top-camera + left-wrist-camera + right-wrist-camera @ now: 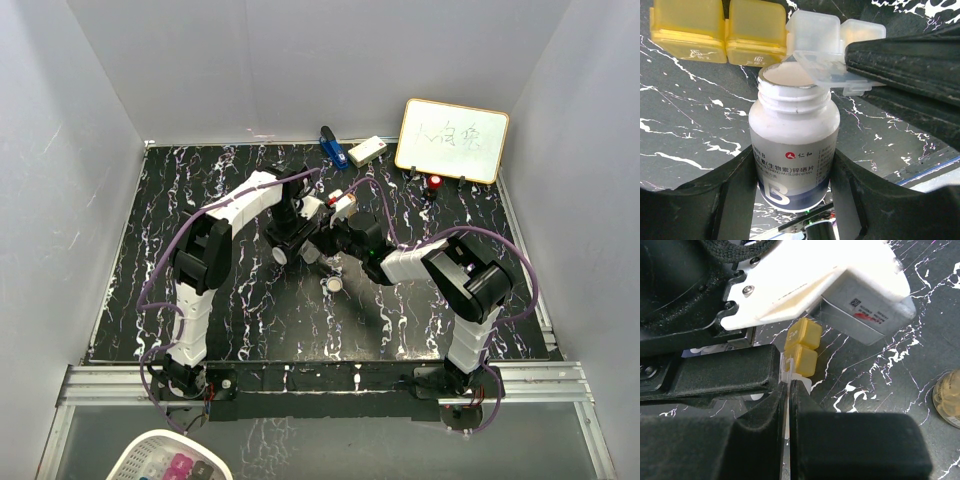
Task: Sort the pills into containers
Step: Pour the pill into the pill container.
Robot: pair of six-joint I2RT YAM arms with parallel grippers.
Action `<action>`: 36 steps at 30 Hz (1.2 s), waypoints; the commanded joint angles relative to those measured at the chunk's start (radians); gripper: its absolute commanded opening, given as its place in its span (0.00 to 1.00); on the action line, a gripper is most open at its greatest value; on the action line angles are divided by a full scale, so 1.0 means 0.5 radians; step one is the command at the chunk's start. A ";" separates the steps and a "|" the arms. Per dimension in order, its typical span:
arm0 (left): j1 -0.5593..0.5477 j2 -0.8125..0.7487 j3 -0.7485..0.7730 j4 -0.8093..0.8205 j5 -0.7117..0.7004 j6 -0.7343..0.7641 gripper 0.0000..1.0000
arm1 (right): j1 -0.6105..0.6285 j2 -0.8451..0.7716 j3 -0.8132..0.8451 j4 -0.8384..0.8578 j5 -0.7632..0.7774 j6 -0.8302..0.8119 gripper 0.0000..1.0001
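Grey walls close in a black marbled worktop (pixel 250 320), and both arms meet at its middle. The left pincer (pixel 792 172) is clamped on an uncapped, tipped-over bottle (pixel 794 130), with the pill box (pixel 720 35) just beside it at 12 o'clock. The right pincer (pixel 789 390) is pressed together on 1 clear lid (pixel 825 65) of that box. This looks like opening a compartment, so the next move would be to gently tip the bottle further over it. The top view shows the pale top of an amber bottle at 6 o'clock. The right wrist view shows the amber bottle (pixel 950 400) at 3 o'clock.

Item count, table area.
One white bottle (pixel 794 150); one pill box (pixel 747 35) showing two yellow and two clear sections; one whiteboard (pixel 452 140); one blue object (pixel 333 148); one white block (pixel 367 150).
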 commanded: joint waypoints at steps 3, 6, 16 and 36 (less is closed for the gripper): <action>-0.008 -0.079 -0.010 -0.013 0.015 -0.021 0.00 | 0.016 -0.064 0.010 0.097 -0.041 -0.012 0.00; -0.012 -0.108 -0.056 0.047 -0.046 -0.032 0.00 | 0.015 -0.060 0.012 0.096 -0.036 -0.008 0.00; -0.040 -0.144 -0.183 0.179 -0.177 -0.070 0.00 | 0.016 -0.039 0.026 0.088 -0.040 0.001 0.00; -0.143 -0.190 -0.022 0.091 -0.127 -0.070 0.00 | 0.014 -0.007 0.053 0.060 -0.022 0.014 0.00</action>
